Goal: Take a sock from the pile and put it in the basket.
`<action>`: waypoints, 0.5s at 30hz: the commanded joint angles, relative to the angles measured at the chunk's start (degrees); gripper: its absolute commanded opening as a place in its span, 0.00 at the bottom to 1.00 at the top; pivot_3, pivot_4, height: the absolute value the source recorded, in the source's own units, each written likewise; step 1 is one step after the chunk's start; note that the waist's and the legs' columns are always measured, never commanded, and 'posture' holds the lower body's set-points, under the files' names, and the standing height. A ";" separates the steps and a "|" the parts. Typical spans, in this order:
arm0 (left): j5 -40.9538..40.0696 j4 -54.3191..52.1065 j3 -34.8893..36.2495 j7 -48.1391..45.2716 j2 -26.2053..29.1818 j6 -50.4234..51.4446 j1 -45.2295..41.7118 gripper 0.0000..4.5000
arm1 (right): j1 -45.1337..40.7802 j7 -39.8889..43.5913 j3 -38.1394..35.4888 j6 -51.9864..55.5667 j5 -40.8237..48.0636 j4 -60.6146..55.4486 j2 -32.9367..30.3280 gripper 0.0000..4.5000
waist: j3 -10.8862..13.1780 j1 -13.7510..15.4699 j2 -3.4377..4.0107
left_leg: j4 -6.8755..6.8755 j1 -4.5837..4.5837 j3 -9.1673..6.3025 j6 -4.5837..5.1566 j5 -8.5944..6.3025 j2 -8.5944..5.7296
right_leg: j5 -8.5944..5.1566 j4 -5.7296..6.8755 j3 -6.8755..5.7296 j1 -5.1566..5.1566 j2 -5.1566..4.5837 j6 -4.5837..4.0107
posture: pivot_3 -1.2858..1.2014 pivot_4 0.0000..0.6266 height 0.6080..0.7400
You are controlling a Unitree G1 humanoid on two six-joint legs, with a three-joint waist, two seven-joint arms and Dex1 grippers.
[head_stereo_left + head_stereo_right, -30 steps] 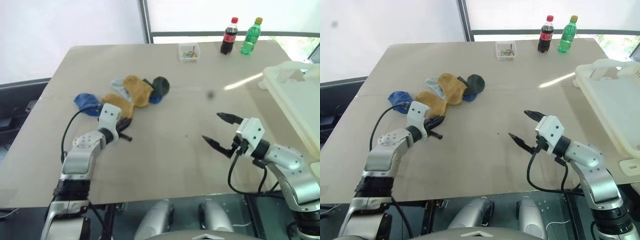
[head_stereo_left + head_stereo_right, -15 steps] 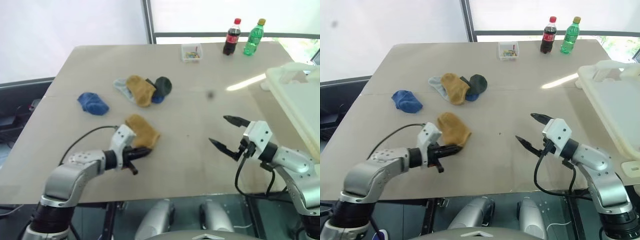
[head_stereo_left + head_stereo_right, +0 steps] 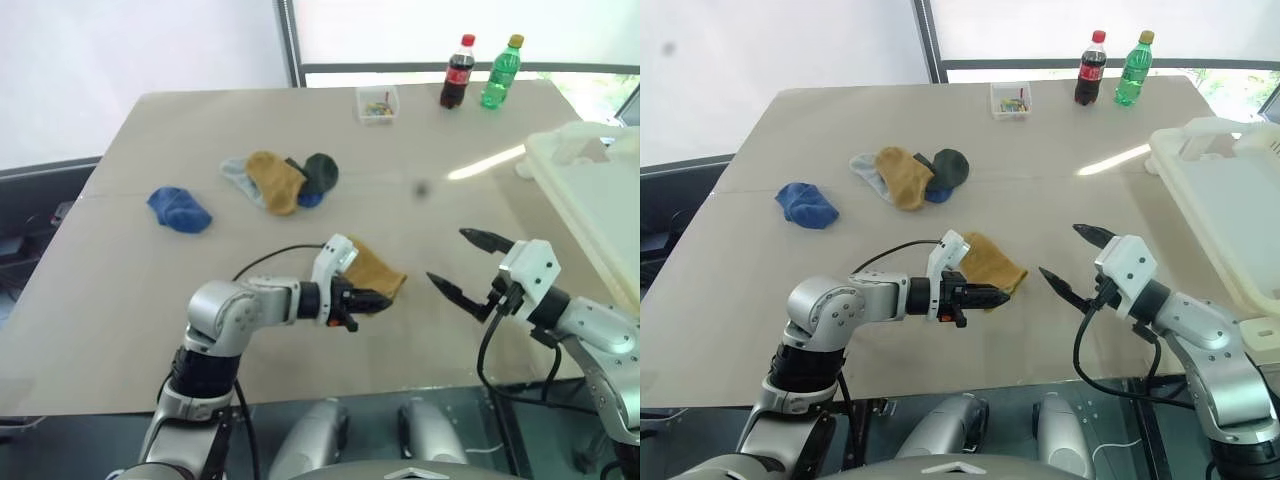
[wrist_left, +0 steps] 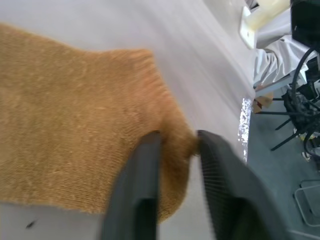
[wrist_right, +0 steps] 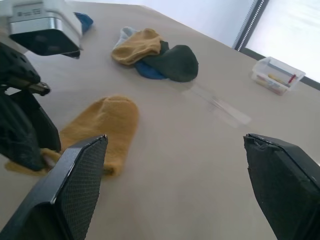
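Beige table [image 3: 400, 150], sock handoff mid-table.
My left gripper [image 3: 992, 296] releases mustard sock [image 3: 990, 262] toward my gaping right gripper [image 3: 1067, 262], nearer the basket [image 3: 1230, 215].

mustard sock [image 3: 990, 266] apart — pile [image 3: 908, 175] mustard, grey, blue, dark green — cream basket [image 3: 1225, 215]
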 commanded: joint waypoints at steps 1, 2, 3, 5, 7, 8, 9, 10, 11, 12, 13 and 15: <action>0.75 -4.86 2.01 -5.04 5.56 -8.01 2.45 0.70 | 1.62 -4.22 -1.88 10.74 7.03 -6.30 0.74 1.00 | 0.00 -0.01 0.00 | 0.00 0.00 0.00 0.00 0.00 0.00 | 0.00 -0.01 0.01 0.00 -0.01 0.00 | 0.52 0.24 1.00; -0.10 -5.85 3.06 -8.16 8.42 -9.65 3.41 0.70 | 1.92 -5.60 -1.38 13.64 7.38 -7.65 0.54 1.00 | 0.01 -0.07 0.01 | 0.00 -0.01 0.00 0.00 0.00 0.00 | 0.00 -0.02 0.02 0.00 -0.01 -0.01 | 0.52 0.24 1.00; -0.64 -6.39 4.06 -10.99 11.04 -11.41 3.94 0.70 | 1.97 -6.97 -0.65 15.68 6.81 -8.74 0.29 1.00 | 0.01 0.04 0.03 | -0.03 -0.01 0.01 0.00 0.00 0.01 | -0.01 -0.02 0.03 -0.03 -0.02 -0.02 | 0.52 0.24 1.00; -1.72 -5.52 6.37 -14.70 14.61 -13.97 3.69 0.70 | 1.37 -9.45 0.78 19.52 6.59 -9.81 0.51 1.00 | 0.02 0.13 0.03 | -0.04 -0.02 0.01 0.00 -0.01 0.00 | -0.01 -0.03 0.01 -0.03 -0.03 -0.02 | 0.52 0.24 1.00; -2.07 -2.53 7.79 -17.22 16.65 -15.72 1.99 0.70 | -0.12 -10.91 2.56 21.68 6.61 -9.22 1.61 1.00 | 0.02 0.17 0.03 | -0.04 -0.03 -0.01 0.00 -0.01 0.00 | 0.00 -0.05 -0.04 -0.04 -0.04 -0.02 | 0.52 0.24 1.00; -1.43 -0.53 7.54 -18.58 17.40 -17.09 0.84 0.70 | -1.33 -11.69 3.76 22.77 6.36 -8.38 2.30 1.00 | 0.02 0.27 0.03 | -0.03 -0.01 -0.01 0.00 -0.01 0.00 | -0.01 -0.05 -0.05 -0.04 -0.05 -0.02 | 0.52 0.24 1.00; 0.61 2.17 6.40 -19.11 17.67 -19.26 -0.57 0.70 | -2.85 -13.10 5.02 23.89 5.60 -7.15 3.37 1.00 | 0.02 0.31 0.03 | -0.03 -0.02 -0.02 0.01 -0.01 0.00 | 0.00 -0.06 -0.08 -0.02 -0.07 -0.01 | 0.52 0.24 1.00; 2.07 4.07 4.97 -20.76 18.01 -21.37 -1.68 0.70 | -4.32 -13.22 6.46 24.45 5.32 -6.12 3.94 1.00 | 0.02 0.24 0.02 | -0.03 -0.02 -0.03 0.01 -0.01 -0.02 | 0.00 -0.06 -0.10 -0.01 -0.08 -0.01 | 0.52 0.24 1.00; 3.05 5.36 3.96 -22.01 18.20 -22.89 -2.40 0.70 | -5.32 -13.26 7.38 24.91 5.17 -5.51 4.30 1.00 | 0.02 0.18 0.02 | -0.02 -0.01 -0.03 0.01 -0.01 -0.02 | 0.00 -0.06 -0.09 -0.01 -0.08 -0.01 | 0.52 0.24 1.00; 3.66 6.53 3.30 -22.86 18.07 -24.12 -3.00 0.70 | -6.05 -12.99 8.12 25.58 5.43 -5.34 4.47 1.00 | 0.02 0.11 0.02 | -0.02 -0.02 -0.02 0.01 -0.01 -0.03 | 0.00 -0.06 -0.09 -0.02 -0.08 -0.01 | 0.52 0.24 1.00; 4.73 8.27 2.58 -23.08 17.60 -25.50 -3.82 0.70 | -6.75 -12.80 8.75 26.17 5.60 -5.17 4.61 1.00 | 0.02 0.10 0.02 | -0.03 -0.03 -0.01 0.01 -0.01 -0.04 | 0.00 -0.06 -0.07 -0.02 -0.08 -0.01 | 0.52 0.24 1.00; 9.36 14.73 0.49 -21.34 15.68 -30.05 -6.18 0.70 | -8.52 -12.14 11.86 25.70 4.14 -3.96 4.62 1.00 | 0.02 0.10 0.02 | -0.04 -0.07 -0.02 0.01 -0.01 -0.04 | 0.00 -0.08 -0.07 -0.05 -0.07 -0.02 | 0.52 0.24 1.00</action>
